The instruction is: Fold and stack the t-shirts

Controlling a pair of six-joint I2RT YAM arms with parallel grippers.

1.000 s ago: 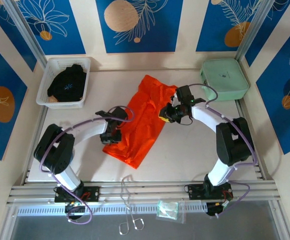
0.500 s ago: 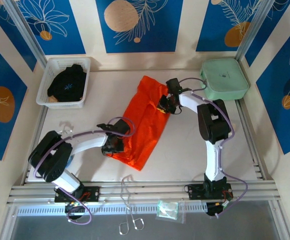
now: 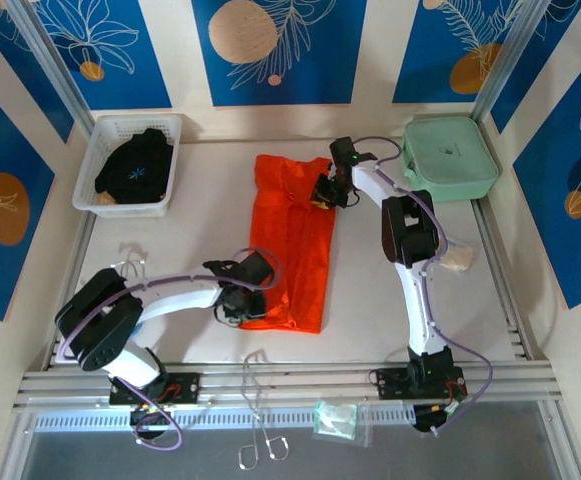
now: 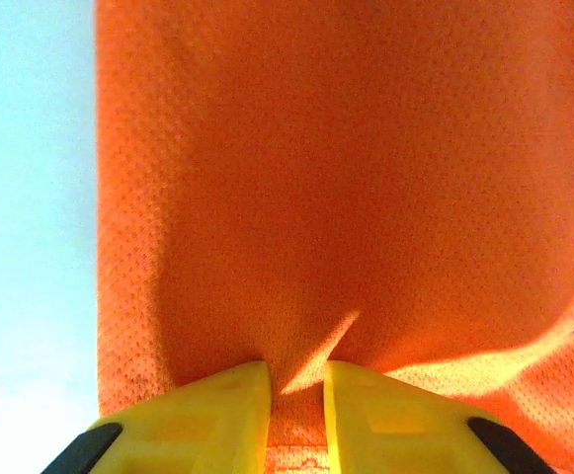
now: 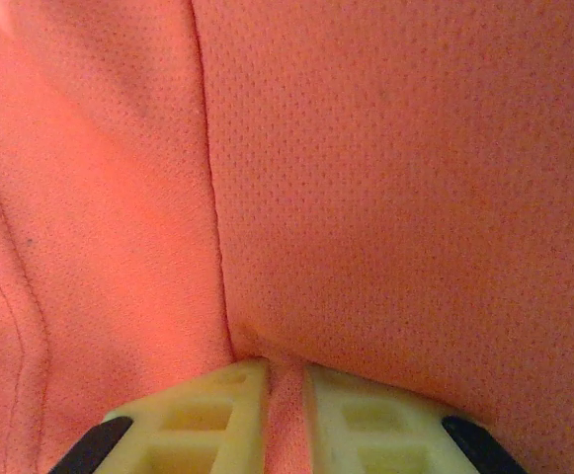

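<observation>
The bright orange fabric t-shirt lies lengthwise on the tabletop. My left hand pinches its near corner, my right hand its far edge, both nearly closed on cloth, presumably stretching it flat for folding.

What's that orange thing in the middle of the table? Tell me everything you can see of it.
It is an orange t-shirt of finely dimpled, mesh-like fabric, folded lengthwise into a long narrow strip with creases running down it. It lies flat on the white table, stretching from the far side toward the near edge. The left tool pinches its near left corner and the right tool pinches its far right edge, each with fabric clamped between its fingers.
</observation>
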